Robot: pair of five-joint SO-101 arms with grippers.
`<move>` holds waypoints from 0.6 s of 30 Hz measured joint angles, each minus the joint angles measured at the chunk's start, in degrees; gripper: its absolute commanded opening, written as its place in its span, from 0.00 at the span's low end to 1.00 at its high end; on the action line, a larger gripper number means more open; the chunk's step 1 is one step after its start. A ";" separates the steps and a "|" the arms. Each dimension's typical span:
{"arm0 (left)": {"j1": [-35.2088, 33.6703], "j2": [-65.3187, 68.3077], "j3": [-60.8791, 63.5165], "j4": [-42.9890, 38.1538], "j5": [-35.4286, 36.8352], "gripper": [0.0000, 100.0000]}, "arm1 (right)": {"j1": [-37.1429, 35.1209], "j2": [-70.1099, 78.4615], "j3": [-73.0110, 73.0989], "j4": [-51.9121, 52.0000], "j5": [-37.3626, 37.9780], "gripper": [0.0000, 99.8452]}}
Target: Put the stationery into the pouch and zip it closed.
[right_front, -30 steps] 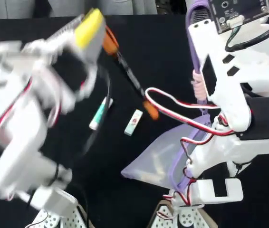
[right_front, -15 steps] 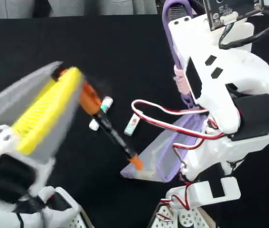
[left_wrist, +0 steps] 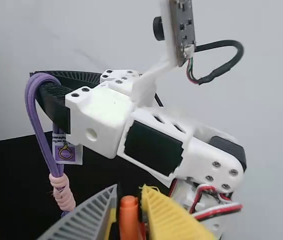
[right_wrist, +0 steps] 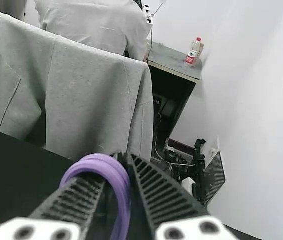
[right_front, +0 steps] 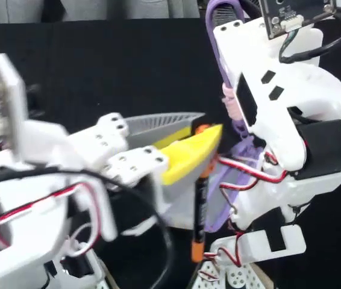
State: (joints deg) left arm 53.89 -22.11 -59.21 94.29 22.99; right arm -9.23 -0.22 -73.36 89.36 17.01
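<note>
My left gripper clamps pen beside pouch high above table; my right gripper pinches pouch loop (raised); pen not in, zip not yet done.

Right arm overhangs pouch; gap beside left pincer apparently narrow.

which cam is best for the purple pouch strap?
Left wrist view: the purple strap hangs from the right gripper, with its tag and pink cord. The high view shows the strap running down toward the pouch, beside the arm. The right wrist view shows its loop pinched between the jaws.
</note>
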 measured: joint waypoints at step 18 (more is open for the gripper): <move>-10.11 -13.45 31.03 -21.98 6.42 0.03 | 0.00 0.00 0.00 -0.88 0.00 0.01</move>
State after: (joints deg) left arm 43.78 -35.56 -28.18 72.31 29.41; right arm -9.23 -0.22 -73.36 88.48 17.01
